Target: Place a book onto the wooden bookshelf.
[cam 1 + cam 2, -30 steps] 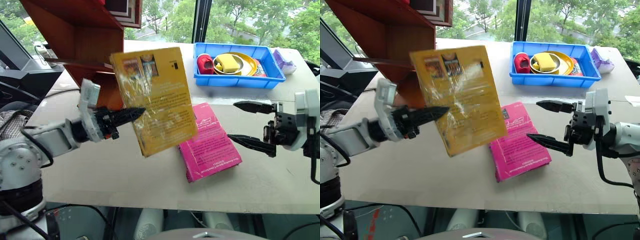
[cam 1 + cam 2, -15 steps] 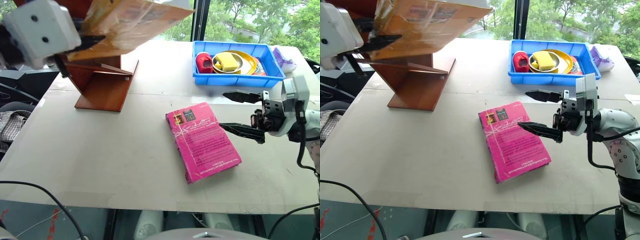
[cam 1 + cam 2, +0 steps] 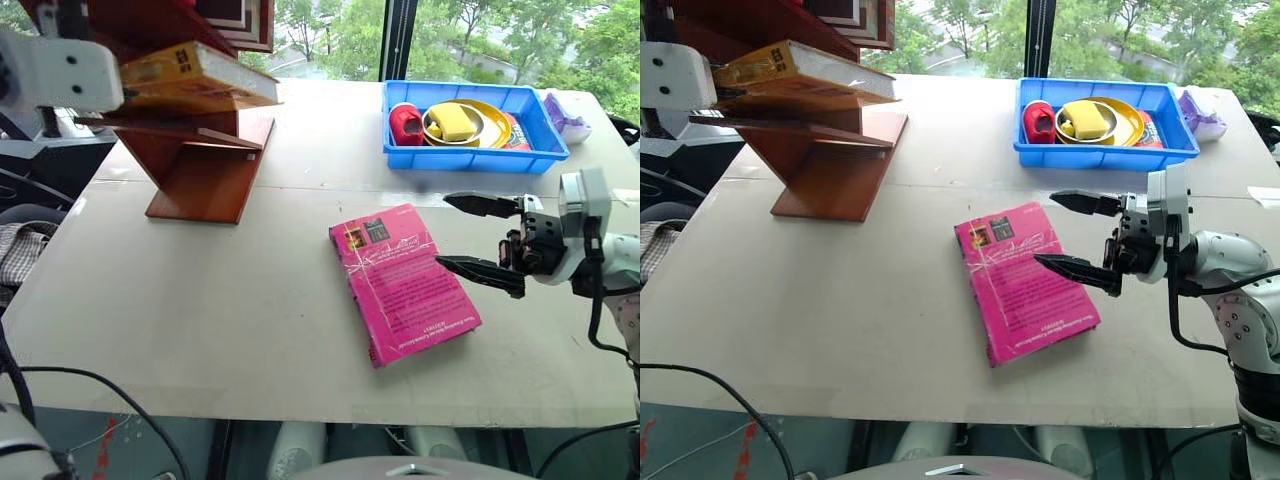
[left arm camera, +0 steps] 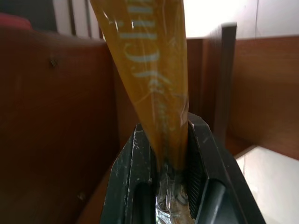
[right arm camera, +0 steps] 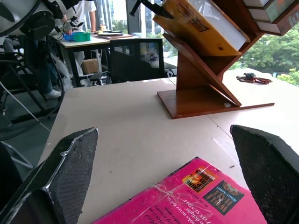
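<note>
So the thick yellow-orange glossy paperback book [image 3: 800, 68] is going in at a tilt over one of the slanted boards of the big reddish-brown wooden zigzag bookshelf [image 3: 825, 165], with the left gripper [image 4: 164, 154] clamped on its edge.

What worries me: that board slopes, and part of the book seems to hang past the board's edge. If the gripper lets go before the book is seated against the back of the slot, my guess is it slides off onto the white table [image 3: 840, 290]. That glossy wrap probably won't help with friction either.

The right gripper [image 3: 1078, 235] hangs spread wide and empty well above the table by the right edge of the pink paperback [image 3: 1025, 280], not touching it as far as I can tell.

The left wrist view gives the actual pinch, fingers on both faces of the cover. The right wrist view shows the board's tilt from the side, which the head views flatten out.
</note>
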Controlling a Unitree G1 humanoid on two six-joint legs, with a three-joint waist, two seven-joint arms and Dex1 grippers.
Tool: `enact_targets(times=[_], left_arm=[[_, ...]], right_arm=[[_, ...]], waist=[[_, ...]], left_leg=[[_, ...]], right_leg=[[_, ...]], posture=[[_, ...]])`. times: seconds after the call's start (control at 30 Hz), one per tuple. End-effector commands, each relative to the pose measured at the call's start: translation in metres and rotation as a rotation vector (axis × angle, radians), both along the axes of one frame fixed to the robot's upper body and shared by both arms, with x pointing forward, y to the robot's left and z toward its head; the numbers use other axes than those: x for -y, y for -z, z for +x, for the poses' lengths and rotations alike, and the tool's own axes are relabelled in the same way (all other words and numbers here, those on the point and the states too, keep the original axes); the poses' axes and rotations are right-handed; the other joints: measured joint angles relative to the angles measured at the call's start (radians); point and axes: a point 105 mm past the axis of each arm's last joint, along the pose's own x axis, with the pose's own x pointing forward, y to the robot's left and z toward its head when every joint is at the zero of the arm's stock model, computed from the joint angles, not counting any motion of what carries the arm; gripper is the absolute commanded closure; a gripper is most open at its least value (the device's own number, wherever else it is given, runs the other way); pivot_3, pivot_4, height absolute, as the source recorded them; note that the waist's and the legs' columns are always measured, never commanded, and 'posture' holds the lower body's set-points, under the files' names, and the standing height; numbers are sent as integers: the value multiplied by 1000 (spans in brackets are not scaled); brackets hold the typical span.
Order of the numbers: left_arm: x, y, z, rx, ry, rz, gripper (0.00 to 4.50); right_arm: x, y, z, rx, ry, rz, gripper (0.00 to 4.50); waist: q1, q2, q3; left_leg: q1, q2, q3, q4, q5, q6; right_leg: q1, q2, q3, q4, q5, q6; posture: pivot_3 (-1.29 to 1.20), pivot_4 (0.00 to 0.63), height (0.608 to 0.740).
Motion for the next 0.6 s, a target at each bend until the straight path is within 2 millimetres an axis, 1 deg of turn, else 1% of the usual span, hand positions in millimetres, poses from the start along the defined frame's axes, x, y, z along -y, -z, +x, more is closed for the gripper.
enact_targets(times=[0.03,0.1,0.17,0.2,0.23,0.27,0.3,0.33,0.37,0.47,0.53,0.6], left_arm=[[-22,-4,1,5,-96,49,4243],[-28,9,6,-50,-127,54,4243],[-35,24,8,-124,-158,55,4243],[-37,27,9,-135,-166,44,3754],[-43,30,8,-143,-203,53,3242],[-47,30,8,-143,-227,59,2901],[-47,25,10,-107,-225,39,2391],[-46,21,11,-80,-220,25,1976],[-40,16,10,-63,-186,3,1426],[-23,7,0,-65,-67,-63,81],[-15,-5,-11,-54,-27,-193,81],[-4,-13,-29,-94,10,-355,81]], right_arm=[[-3,-12,-8,66,-4,12,0],[-3,-12,-8,63,-2,14,0],[-4,-12,-8,59,-2,16,0],[-5,-12,-8,58,-2,18,0],[-6,-12,-8,58,-4,19,0],[-6,-12,-7,57,-6,19,0],[-7,-12,-7,56,-7,20,0],[-7,-13,-6,56,-7,20,0],[-7,-13,-6,56,-9,20,0],[-6,-13,-3,56,-10,22,0],[-6,-13,-2,58,-12,23,0],[-5,-14,-1,58,-14,21,0]], waist=[[1,0,0],[-3,0,0],[-13,0,0],[-19,0,0],[-24,0,0],[-27,0,0],[-31,1,0],[-31,0,0],[-31,-1,1],[-26,-1,1],[-24,-1,1],[-27,-1,1]], left_leg=[[-1,0,-1,2,0,0],[-2,0,-1,3,0,0],[1,2,-1,4,0,0],[2,3,-1,4,0,0],[4,4,-1,4,0,0],[6,5,-1,4,0,0],[7,5,0,4,0,0],[8,5,0,4,0,0],[8,6,1,5,0,0],[4,8,1,7,0,0],[3,7,1,8,0,0],[2,7,1,8,0,0]], right_leg=[[0,0,-1,0,0,0],[0,0,-1,1,0,0],[0,1,1,3,0,0],[1,3,2,4,0,0],[2,4,2,4,0,0],[3,4,3,6,0,0],[3,5,4,7,0,0],[2,6,6,9,0,0],[1,8,6,10,-1,1],[0,8,4,11,0,-1],[-1,5,5,11,0,-1],[-2,2,5,10,0,0]], posture=[[0,150,740],[0,150,740],[0,150,740],[0,150,740],[0,150,740],[0,150,740],[0,150,740],[0,150,740],[0,150,740],[0,150,740],[0,150,740],[0,150,740]])
